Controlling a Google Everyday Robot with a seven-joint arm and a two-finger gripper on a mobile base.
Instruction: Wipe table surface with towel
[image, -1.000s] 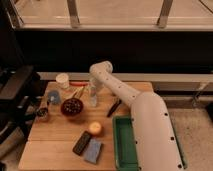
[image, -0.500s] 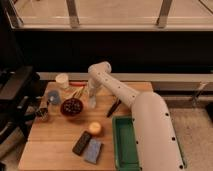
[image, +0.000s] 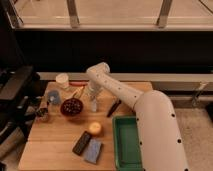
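Pale blue-grey towel (image: 53, 96) w/ folds, L of dark bowl (image: 72, 106); gripper (image: 93, 105) clenched, R of it

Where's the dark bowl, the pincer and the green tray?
dark bowl (image: 63, 107): camera view, its left rim.
pincer (image: 93, 106): camera view, its tip, just right of the dark bowl.
green tray (image: 129, 145): camera view, its bare floor.

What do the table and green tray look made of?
Table surface: likely matte light wood, brown tone with faint plank lines. Green tray: probably smooth plastic, evenly coloured with a raised rim. The gripper, shut, hangs beside the dark bowl.
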